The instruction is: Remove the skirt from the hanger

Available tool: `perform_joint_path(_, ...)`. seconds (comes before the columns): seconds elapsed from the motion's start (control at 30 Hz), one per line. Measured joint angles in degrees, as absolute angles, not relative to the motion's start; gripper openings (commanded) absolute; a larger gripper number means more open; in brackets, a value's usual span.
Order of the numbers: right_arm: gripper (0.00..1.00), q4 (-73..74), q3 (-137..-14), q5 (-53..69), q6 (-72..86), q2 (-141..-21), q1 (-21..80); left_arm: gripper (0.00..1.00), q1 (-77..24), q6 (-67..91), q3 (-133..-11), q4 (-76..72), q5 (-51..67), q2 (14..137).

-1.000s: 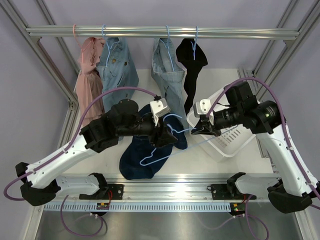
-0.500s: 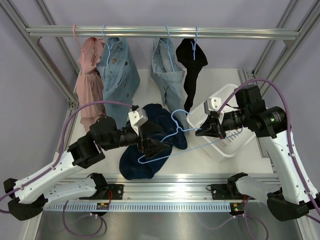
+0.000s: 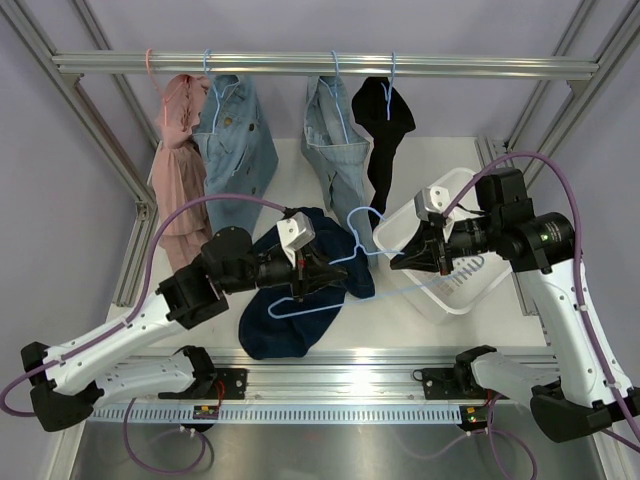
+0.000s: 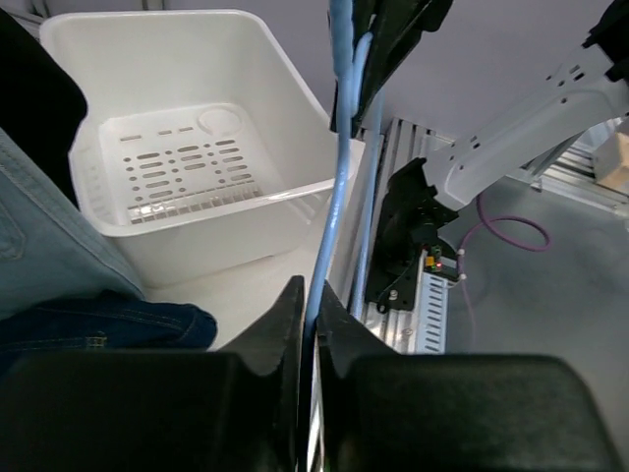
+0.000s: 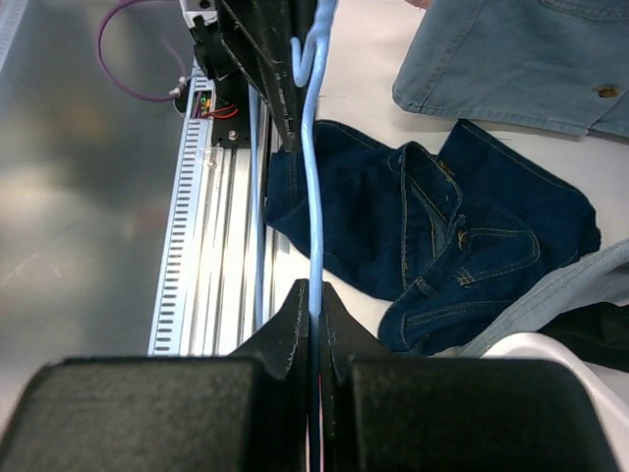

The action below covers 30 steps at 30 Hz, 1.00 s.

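Note:
A light blue wire hanger [image 3: 345, 258] is held level above the table between both arms. My left gripper [image 3: 318, 272] is shut on its wire [image 4: 334, 197], which runs straight up from the jaws in the left wrist view. My right gripper [image 3: 397, 262] is shut on the other end [image 5: 313, 197]. The skirt [image 3: 280, 330], dark blue denim, lies crumpled on the white table beneath the hanger. It also shows under the wire in the right wrist view [image 5: 432, 236] and at the lower left of the left wrist view [image 4: 98, 324].
A white slotted basket [image 3: 455, 290] stands at the right behind the right gripper, its wall [image 4: 197, 236] close to the left one. On the rail [image 3: 320, 63] hang a pink garment [image 3: 175, 150], a light denim jacket [image 3: 235, 140], another denim piece [image 3: 340, 150] and a black one [image 3: 385, 130].
My left gripper drew back to the left, then came in again and shut on the hanger's wire. The right gripper kept its grip and shifted slightly right.

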<state>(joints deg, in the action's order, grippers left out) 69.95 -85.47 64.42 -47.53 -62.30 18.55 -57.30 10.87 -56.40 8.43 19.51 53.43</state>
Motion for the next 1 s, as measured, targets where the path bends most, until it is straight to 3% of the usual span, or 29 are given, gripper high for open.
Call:
perform_joint_path(0.07, 0.03, 69.17, -84.90, 64.42, -46.94, -62.30, 18.22, 0.00, -57.34, 10.85, -56.40, 8.16, 20.51, 53.36)
perform_joint_path(0.13, 0.16, 68.40, -84.49, 64.62, -46.26, -62.30, 17.96, 0.00, -57.25, 10.96, -56.25, 7.68, 20.78, 53.34)
perform_joint_path(0.17, 0.25, 68.03, -84.25, 64.69, -45.89, -62.30, 17.91, 0.00, -57.08, 10.98, -55.99, 7.57, 20.78, 53.21)
perform_joint_path(0.2, 0.44, 67.79, -84.05, 64.82, -45.08, -62.30, 17.91, 0.00, -56.95, 11.03, -55.66, 7.62, 20.73, 53.04)
perform_joint_path(0.23, 0.57, 67.33, -83.88, 64.86, -44.29, -62.22, 17.87, 0.00, -56.86, 11.03, -55.24, 7.66, 20.73, 52.80)
perform_joint_path(0.43, 0.99, 63.94, -83.53, 64.03, -39.99, -61.17, 17.39, 0.00, -56.12, 10.96, -53.74, 10.87, 19.55, 47.99)
perform_joint_path(0.67, 1.00, 58.26, -85.60, 60.80, -33.91, -57.34, 14.37, 0.00, -55.94, 9.91, -54.72, 19.42, 13.56, 38.81)
perform_joint_path(1.0, 1.00, 41.65, -82.72, 44.91, -16.38, -50.78, 8.29, 0.00, -55.77, 8.91, -74.63, 35.73, -11.00, 36.18)
